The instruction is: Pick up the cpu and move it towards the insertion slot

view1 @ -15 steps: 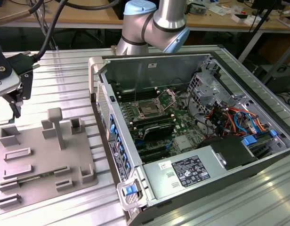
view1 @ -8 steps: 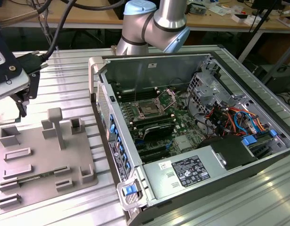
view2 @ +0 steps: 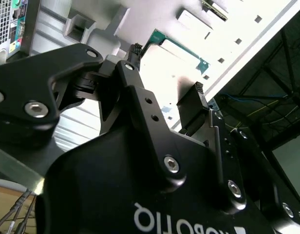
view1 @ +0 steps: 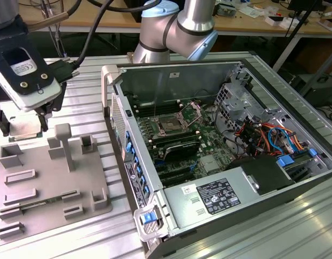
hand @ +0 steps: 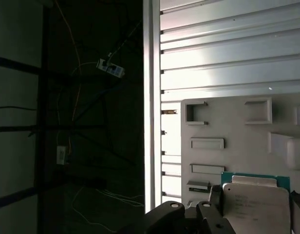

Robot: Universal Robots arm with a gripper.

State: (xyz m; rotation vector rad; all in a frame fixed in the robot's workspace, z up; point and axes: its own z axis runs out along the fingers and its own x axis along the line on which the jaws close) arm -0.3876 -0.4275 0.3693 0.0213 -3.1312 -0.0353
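Cpu (hand: 254, 202) sat clenched in the end effector (view2: 167, 70) above the tray (view1: 50, 186), seemingly picked up; travel to insertion slot (view1: 170, 125) remained.

We cannot see the whole cpu (view1: 21, 129): at nine o'clock in the exterior view, the gripper (view1: 24, 124) covers its upper part.
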